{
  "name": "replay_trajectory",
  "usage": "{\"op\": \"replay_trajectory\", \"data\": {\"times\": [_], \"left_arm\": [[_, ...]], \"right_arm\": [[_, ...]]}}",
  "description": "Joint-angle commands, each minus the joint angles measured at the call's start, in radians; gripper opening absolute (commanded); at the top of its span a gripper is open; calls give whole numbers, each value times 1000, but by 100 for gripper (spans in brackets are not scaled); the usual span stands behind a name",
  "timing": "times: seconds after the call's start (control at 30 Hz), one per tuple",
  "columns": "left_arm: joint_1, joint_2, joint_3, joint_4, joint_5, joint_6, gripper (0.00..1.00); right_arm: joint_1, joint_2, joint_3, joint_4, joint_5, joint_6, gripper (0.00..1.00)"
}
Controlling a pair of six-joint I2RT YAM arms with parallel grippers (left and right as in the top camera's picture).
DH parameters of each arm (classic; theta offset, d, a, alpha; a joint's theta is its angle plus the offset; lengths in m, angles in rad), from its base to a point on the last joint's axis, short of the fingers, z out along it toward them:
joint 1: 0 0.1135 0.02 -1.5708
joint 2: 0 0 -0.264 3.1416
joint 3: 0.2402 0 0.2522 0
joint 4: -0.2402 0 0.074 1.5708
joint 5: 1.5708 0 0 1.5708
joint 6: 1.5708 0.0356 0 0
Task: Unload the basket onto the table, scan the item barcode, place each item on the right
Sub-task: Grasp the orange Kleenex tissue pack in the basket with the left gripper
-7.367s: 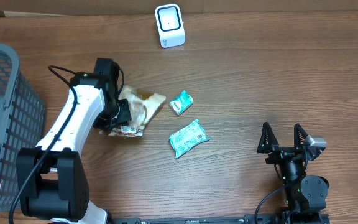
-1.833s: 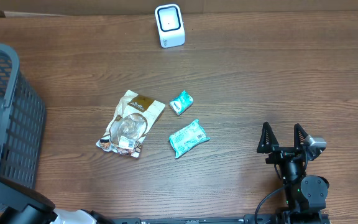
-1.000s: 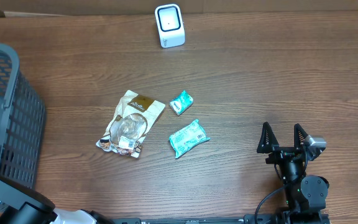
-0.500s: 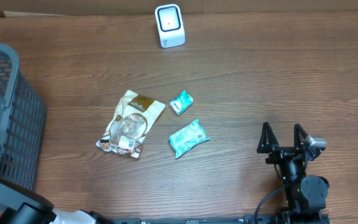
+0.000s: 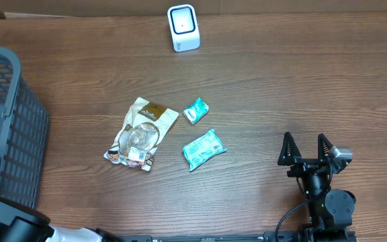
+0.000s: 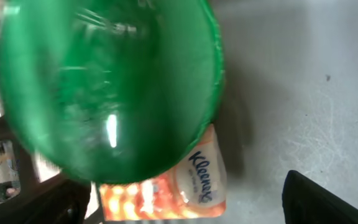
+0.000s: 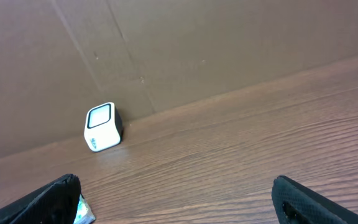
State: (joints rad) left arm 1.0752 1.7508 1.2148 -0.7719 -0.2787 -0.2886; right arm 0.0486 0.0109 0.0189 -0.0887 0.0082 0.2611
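My left claw (image 6: 182, 190) hangs wide over a blurred green container (image 6: 104, 87) and a tissue pack (image 6: 197, 177). My right claw (image 5: 308, 149), near right, is wide and empty. The scanner (image 5: 183, 27) stands far centre.

Left arm (image 5: 12, 227) off the snack bag (image 5: 140, 134), now at the basket (image 5: 20, 128).
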Motion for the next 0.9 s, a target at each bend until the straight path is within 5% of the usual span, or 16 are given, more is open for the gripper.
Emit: {"op": "replay_trajectory", "data": {"times": [0.0,0.13,0.4,0.63,0.87], "left_arm": [[4,43,-9,3,47,25,79],[3,89,-9,-1,74,35,73],[3,97,-9,2,127,34,4],[3,85,90,-99,340,28,4],[3,35,316,-308,373,-34,4]], "right_arm": [[8,-8,-10,7,13,-4,100],[8,-8,-10,7,13,-4,100],[8,-8,-10,7,13,-4,100],[8,-8,-10,7,13,-4,100],[8,-8,-10,7,13,-4,100]]}}
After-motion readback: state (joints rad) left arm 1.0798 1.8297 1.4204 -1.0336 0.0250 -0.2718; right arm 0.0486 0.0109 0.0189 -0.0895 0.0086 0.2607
